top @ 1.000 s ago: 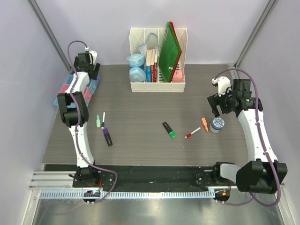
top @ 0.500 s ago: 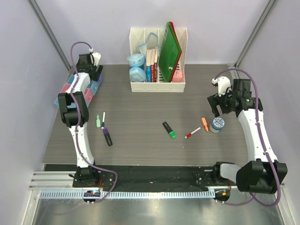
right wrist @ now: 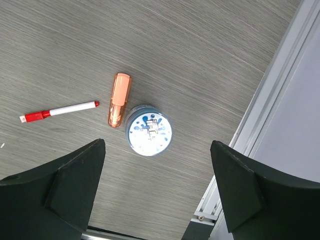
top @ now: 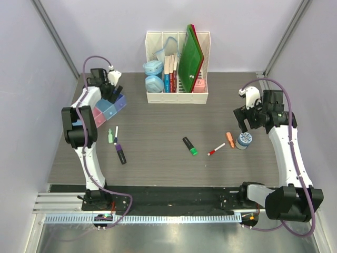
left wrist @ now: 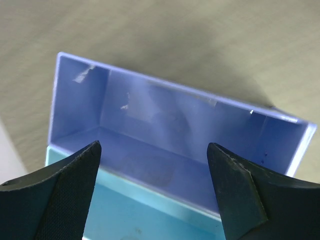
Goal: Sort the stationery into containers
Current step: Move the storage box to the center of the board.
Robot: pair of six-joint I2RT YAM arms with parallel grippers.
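Grey wood-grain surface (top: 158, 121) runs back to a white file rack (top: 178, 68) at its far edge. At far left my left gripper (left wrist: 152, 150) hangs wide open and empty over the purple tray (left wrist: 175, 125), which touches a light blue tray (left wrist: 150, 215); a pink tray (top: 98, 119) sits next in the row. My right gripper (right wrist: 157, 144), equally spread and empty, hovers over the blue-lidded pot (right wrist: 149, 136). An orange piece (right wrist: 120, 99) lies just beside the pot, with a red-capped pen (right wrist: 59, 111) near. Mid-surface lie a green-ended marker (top: 190, 146), a purple-ended marker (top: 120, 153), a mint highlighter (top: 110, 136) and a blue-capped pen (top: 116, 133).
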